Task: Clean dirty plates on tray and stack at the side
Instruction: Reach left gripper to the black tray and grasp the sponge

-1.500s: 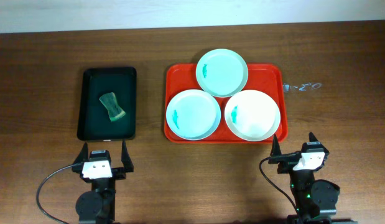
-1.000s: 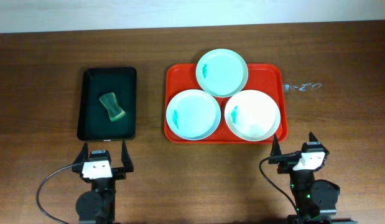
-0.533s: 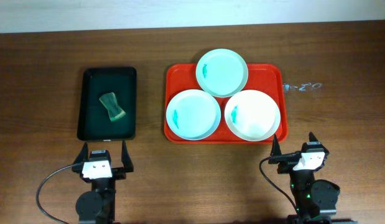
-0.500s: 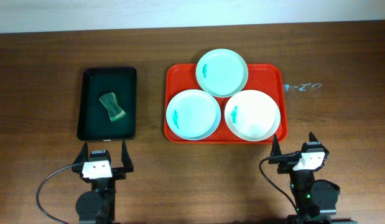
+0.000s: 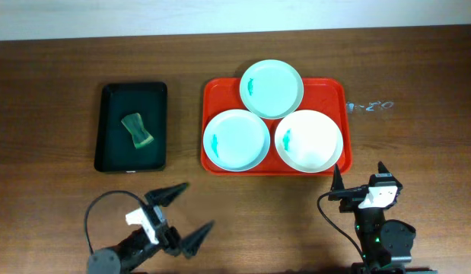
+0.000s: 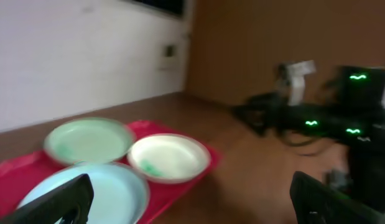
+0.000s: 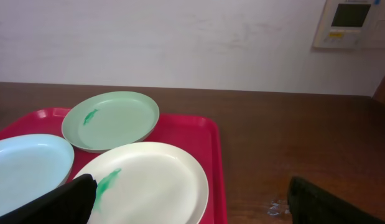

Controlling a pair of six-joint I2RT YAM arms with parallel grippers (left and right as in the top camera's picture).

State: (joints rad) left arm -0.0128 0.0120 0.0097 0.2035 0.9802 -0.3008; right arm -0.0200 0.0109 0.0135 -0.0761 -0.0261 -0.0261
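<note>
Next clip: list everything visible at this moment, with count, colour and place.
table: one, brown wood, under everything.
red tray: one, red, centre-right of table.
mint-green and blue plates: two, pale mint-green and pale blue, teal-smeared, on red tray, far middle and near left.
white plate: one, white, teal-smeared, on red tray, near right.
dark tray: one, green-black, left of red tray.
sponge: one, green, inside dark tray.
scribble: one, white, on table right of red tray.
wall panel: one, white, on wall, right wrist view.
left end effector: one, black, open, near left.
right end effector: one, black, open, near right.

Brown table (image 5: 52,68): red tray (image 5: 220,95), dark tray (image 5: 151,103)
</note>
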